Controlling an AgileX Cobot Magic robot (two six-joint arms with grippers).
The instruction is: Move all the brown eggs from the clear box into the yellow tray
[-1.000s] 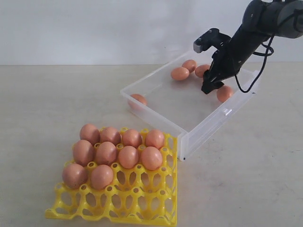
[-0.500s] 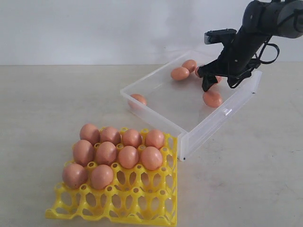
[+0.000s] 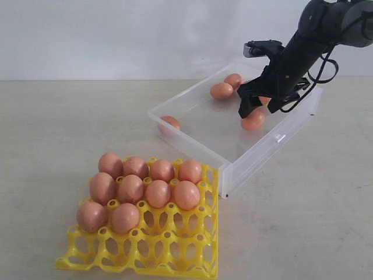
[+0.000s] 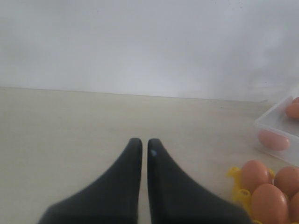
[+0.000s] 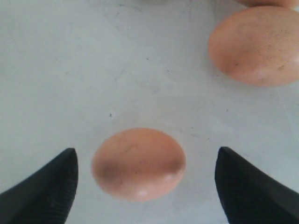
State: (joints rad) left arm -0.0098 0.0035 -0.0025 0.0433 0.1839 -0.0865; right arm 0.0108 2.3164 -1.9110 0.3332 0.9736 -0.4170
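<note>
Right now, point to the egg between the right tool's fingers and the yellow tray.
egg (image 5: 138, 164), right wrist view, middle of its shell.
yellow tray (image 3: 140, 268), exterior view, bare front rim.

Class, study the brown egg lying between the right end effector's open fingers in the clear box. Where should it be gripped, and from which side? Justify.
Probably straight down from above, closing on the egg's opposite sides at mid-height. It lies on its side on the clear box floor with bare floor either side, the neighbouring egg lies apart, and the open right end effector straddles it.
</note>
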